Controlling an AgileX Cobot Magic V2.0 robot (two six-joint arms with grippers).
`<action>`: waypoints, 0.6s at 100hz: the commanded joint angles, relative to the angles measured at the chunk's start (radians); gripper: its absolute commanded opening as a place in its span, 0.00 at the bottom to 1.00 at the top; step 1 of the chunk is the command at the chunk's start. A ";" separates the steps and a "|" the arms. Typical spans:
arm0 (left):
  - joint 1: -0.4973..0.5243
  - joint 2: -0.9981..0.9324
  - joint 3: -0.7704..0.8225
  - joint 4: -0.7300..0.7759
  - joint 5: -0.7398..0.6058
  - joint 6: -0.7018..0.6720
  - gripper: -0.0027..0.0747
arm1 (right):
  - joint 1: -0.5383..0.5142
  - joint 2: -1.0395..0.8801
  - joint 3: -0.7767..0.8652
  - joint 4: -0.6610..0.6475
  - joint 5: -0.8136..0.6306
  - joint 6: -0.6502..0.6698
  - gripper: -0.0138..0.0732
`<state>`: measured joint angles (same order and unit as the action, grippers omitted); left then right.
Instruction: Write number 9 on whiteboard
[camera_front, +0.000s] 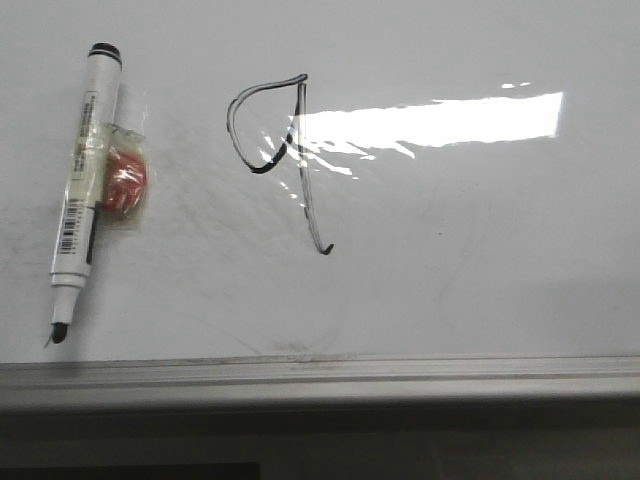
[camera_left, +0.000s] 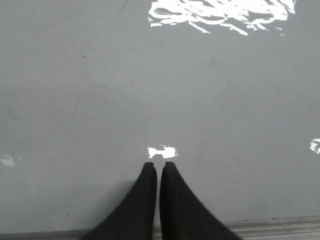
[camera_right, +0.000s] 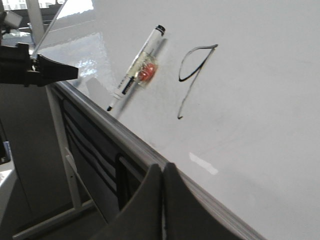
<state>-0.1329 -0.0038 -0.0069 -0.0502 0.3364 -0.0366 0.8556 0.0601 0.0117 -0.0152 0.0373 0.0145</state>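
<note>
The number 9 (camera_front: 280, 150) is a thin black marker line on the whiteboard (camera_front: 480, 260), with an angular loop and a long slanted stem ending in a small hook. It also shows in the right wrist view (camera_right: 192, 75). A white marker pen (camera_front: 85, 180) with a red pad taped to it lies on the board left of the 9, tip toward the rail. My left gripper (camera_left: 159, 165) is shut and empty over bare board near the rail. My right gripper (camera_right: 163, 166) is shut and empty at the board's rail, apart from the pen.
A grey metal rail (camera_front: 320, 372) runs along the board's near edge. Strong glare (camera_front: 430, 120) crosses the board right of the 9. My left arm's fingers (camera_right: 45, 70) show beyond the board's edge in the right wrist view, above a metal stand (camera_right: 62, 150).
</note>
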 joint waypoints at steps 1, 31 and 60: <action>0.000 -0.025 0.042 -0.015 -0.041 -0.012 0.01 | -0.061 0.009 0.012 -0.008 -0.053 -0.006 0.09; 0.000 -0.025 0.042 -0.015 -0.041 -0.012 0.01 | -0.521 0.009 0.012 -0.008 -0.003 -0.006 0.09; 0.000 -0.025 0.042 -0.015 -0.041 -0.012 0.01 | -0.888 -0.080 0.012 -0.005 0.256 -0.008 0.09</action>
<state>-0.1329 -0.0038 -0.0069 -0.0519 0.3364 -0.0370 0.0478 0.0116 0.0117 -0.0152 0.3031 0.0145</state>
